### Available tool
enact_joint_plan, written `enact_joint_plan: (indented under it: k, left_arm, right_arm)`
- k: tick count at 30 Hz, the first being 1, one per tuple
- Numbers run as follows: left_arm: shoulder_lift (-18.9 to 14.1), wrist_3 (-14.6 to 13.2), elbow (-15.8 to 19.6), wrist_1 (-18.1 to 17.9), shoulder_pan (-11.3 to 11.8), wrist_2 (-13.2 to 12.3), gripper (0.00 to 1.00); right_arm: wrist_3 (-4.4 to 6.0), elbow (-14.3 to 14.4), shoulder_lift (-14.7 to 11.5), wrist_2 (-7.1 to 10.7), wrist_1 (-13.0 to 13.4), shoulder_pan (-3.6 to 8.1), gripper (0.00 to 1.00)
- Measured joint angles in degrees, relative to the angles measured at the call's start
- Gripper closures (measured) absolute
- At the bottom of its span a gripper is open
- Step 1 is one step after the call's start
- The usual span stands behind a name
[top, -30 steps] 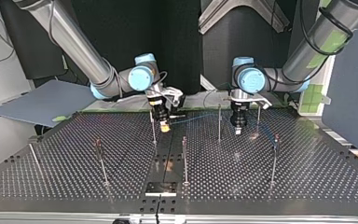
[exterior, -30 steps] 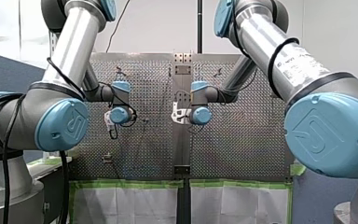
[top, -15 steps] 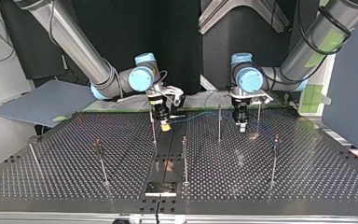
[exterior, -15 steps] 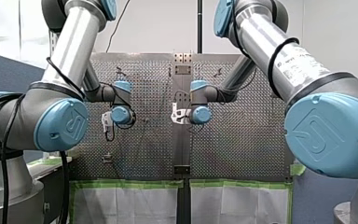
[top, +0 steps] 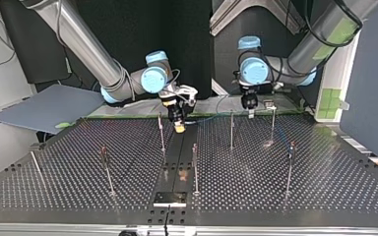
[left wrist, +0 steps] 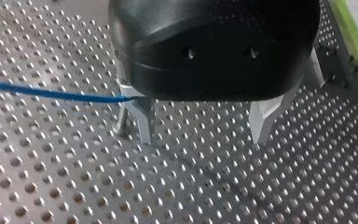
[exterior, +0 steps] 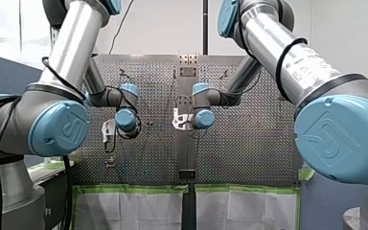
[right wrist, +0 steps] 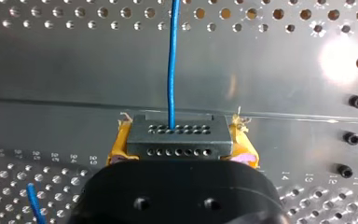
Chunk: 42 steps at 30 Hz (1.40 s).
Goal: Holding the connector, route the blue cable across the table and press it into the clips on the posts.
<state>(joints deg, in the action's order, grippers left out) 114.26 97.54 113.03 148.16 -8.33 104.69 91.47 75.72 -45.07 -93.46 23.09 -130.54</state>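
In the right wrist view my right gripper (right wrist: pixel 182 154) is shut on a grey connector (right wrist: pixel 177 136), with yellow pads on either side of it. The blue cable (right wrist: pixel 172 60) runs straight ahead from the connector. In the top view that gripper (top: pixel 179 128) hangs over the table's middle strip, next to a thin post (top: pixel 161 132). My left gripper (left wrist: pixel 203 135) is open, with nothing between its metal fingers (left wrist: pixel 142 123). The blue cable (left wrist: pixel 51 94) reaches a post (left wrist: pixel 121 122) just beside one finger. In the top view my left gripper (top: pixel 250 112) hangs high, between two posts at the back.
Several thin posts stand on the perforated table (top: pixel 325 196), among them a centre one (top: pixel 195 167), one at the top view's left (top: pixel 106 169) and one at its right (top: pixel 289 167). A dark plate (top: pixel 170 198) lies at the near edge.
My left gripper has opened, risen and drawn back toward the far edge in the top view. My right gripper, still holding the connector, has shifted slightly to the top view's right.
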Motion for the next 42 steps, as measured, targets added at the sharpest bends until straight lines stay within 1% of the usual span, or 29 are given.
enact_joint_plan:
  k: [4,7,16,21,27,29,32,36,38,42]
  left_arm:
    - [-1.95,0.70,0.25,0.00,-0.93,0.04,0.00]
    - [-2.78,0.88,0.45,-0.04,-1.72,-0.03,0.00]
    - [-3.12,0.87,1.80,-0.51,-3.95,-0.15,0.00]
    - [-3.13,0.76,2.75,-1.61,-5.43,-0.22,0.00]
    - [-3.14,0.68,2.95,-3.13,-7.64,-0.18,0.00]
    - [-3.13,0.86,2.94,-3.84,-8.39,0.14,0.00]
    - [-3.09,1.52,2.73,-5.27,-9.83,1.26,0.00]
    - [-2.83,2.14,1.68,-7.36,-11.93,3.09,0.00]
    - [-2.45,2.27,1.00,-8.20,-12.81,3.46,0.00]
    - [-0.83,2.28,-0.93,-8.06,-13.96,3.90,0.00]
  right_arm:
    - [-0.28,0.85,0.06,-0.06,0.01,-0.01,1.00]
    - [-0.36,1.30,0.08,-0.11,0.08,-0.02,1.00]
    - [-0.40,1.49,0.09,-0.02,0.05,0.55,1.00]
    - [-0.40,1.50,0.09,-0.11,0.10,0.72,1.00]
    - [-0.40,1.50,0.09,-0.15,0.17,0.85,1.00]
    - [-0.40,1.50,0.09,-0.15,0.19,0.88,1.00]
    - [-0.40,1.50,0.09,-0.15,0.20,0.92,1.00]
    - [-0.40,1.49,0.10,-0.10,0.21,0.94,1.00]
    - [-0.40,1.49,0.10,-0.08,0.21,0.94,1.00]
    - [-0.40,1.48,0.10,-0.03,0.19,0.95,1.00]
